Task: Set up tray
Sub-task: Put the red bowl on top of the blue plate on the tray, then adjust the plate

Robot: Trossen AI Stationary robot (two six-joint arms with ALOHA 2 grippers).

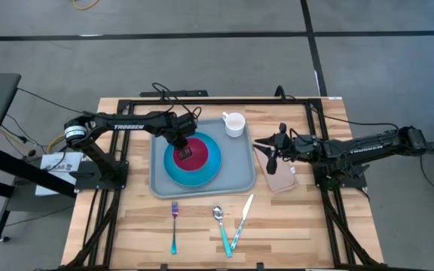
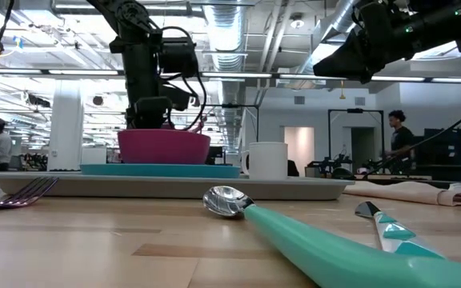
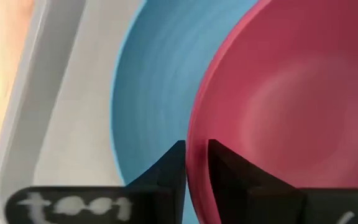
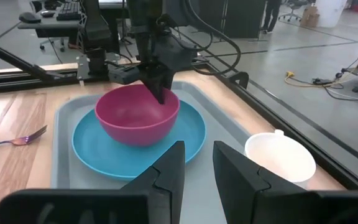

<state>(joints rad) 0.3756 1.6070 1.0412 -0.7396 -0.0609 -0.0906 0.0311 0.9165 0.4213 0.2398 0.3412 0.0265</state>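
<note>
While the tray (image 1: 241, 175) lies in the middle of the wooden table (image 1: 126, 218), it carries a round blue plate (image 1: 211, 167), and a pink bowl (image 1: 191, 155) stands on that plate. The left gripper (image 1: 181, 140) is over the tray, at the rim of the pink bowl, and its two fingers are opening around this rim: one finger is inside the bowl and the other outside, as the left wrist view shows it. A white mug (image 1: 233, 123) stands in the far right corner of the tray, apart from the plate. The right gripper (image 1: 272, 156) hangs just beside the right edge of the tray, above a beige napkin (image 1: 283, 179) that lies on the table there; its fingers are a little apart and hold nothing. On the near side of the tray, on the bare wood, three pieces of cutlery lie in a row: a fork (image 1: 175, 222) with a purple head, a spoon (image 1: 221, 225) and a knife (image 1: 242, 220), both with teal handles. None of them touches the tray.
</note>
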